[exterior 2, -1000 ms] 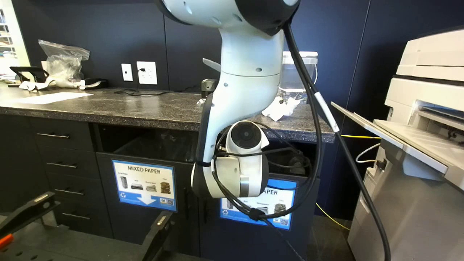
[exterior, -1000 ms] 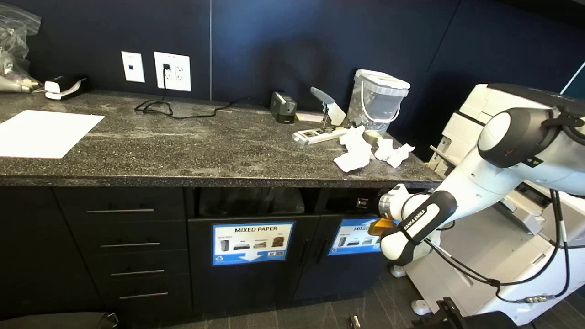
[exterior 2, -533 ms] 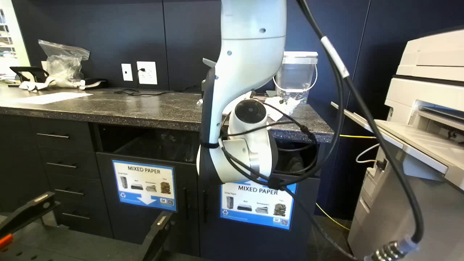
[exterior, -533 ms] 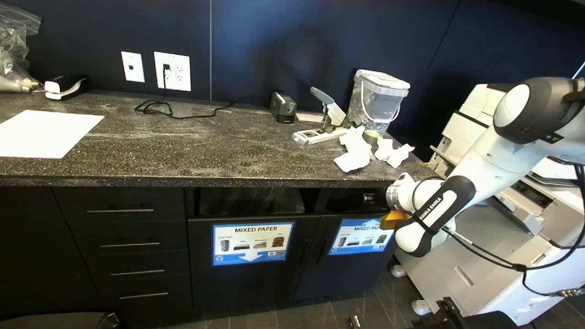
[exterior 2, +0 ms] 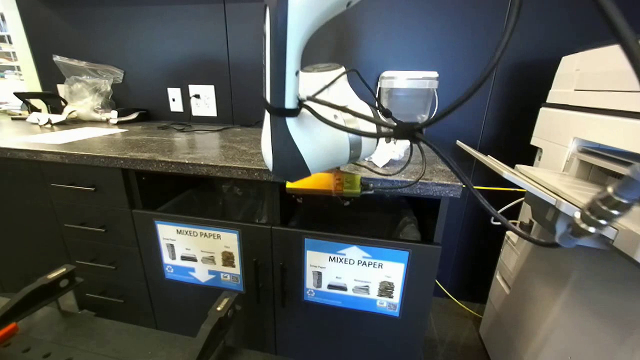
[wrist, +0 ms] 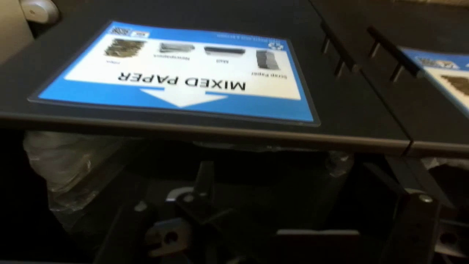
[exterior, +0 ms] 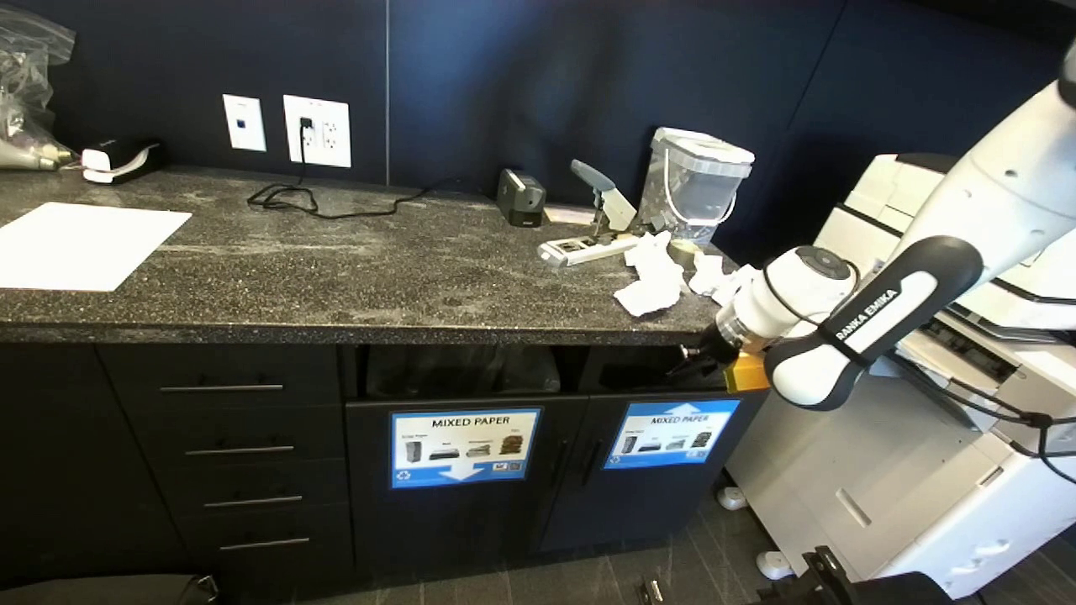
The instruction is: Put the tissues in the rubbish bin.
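Crumpled white tissues [exterior: 654, 277] lie in clumps near the right end of the counter; my hand covers part of the smaller clump [exterior: 708, 276]. The rubbish bin [exterior 2: 422, 285] is the dark compartment below, with a bright-blue label on its front panel and an open slot above it. At that slot, under the counter edge, my gripper [exterior: 679, 361] points down and inward. In the wrist view its fingers [wrist: 205, 178] stand wide apart over the dark bagged inside, behind the panel's top edge. Nothing shows between them. An exterior view has the gripper mostly hidden behind my wrist.
The counter edge [exterior: 504, 336] overhangs the slot. A similar compartment with a similar blue label [exterior: 466, 449] adjoins it. Behind the tissues stand a stapler [exterior: 588, 249] and a clear bucket [exterior: 691, 185]. A printer [exterior: 849, 470] flanks the cabinet. A white sheet [exterior: 84, 244] lies far left.
My arm has risen and swung away from the front panel, uncovering the whole blue label. The hand has tilted so the fingers now angle down at the slot. The tissues have not moved.
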Robot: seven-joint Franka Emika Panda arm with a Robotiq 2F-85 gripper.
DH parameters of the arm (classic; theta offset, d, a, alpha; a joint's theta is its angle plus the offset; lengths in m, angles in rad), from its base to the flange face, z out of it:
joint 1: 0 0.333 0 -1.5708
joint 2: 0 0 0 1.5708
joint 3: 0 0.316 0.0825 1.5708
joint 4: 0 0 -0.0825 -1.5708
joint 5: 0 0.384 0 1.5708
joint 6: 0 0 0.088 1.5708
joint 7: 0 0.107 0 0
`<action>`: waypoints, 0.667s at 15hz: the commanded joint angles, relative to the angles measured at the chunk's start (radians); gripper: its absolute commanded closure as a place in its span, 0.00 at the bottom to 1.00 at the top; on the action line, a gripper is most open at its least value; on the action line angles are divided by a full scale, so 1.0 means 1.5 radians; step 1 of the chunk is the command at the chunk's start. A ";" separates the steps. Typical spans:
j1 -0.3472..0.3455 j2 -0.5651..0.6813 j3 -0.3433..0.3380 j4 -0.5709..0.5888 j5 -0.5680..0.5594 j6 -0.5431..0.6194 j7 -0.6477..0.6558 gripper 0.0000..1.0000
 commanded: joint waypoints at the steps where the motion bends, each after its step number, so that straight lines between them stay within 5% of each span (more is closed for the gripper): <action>1: -0.091 -0.149 0.140 -0.156 0.099 -0.188 -0.087 0.00; 5: -0.209 -0.217 0.343 -0.148 0.332 -0.368 -0.221 0.00; 10: -0.297 -0.267 0.467 -0.084 0.514 -0.356 -0.239 0.00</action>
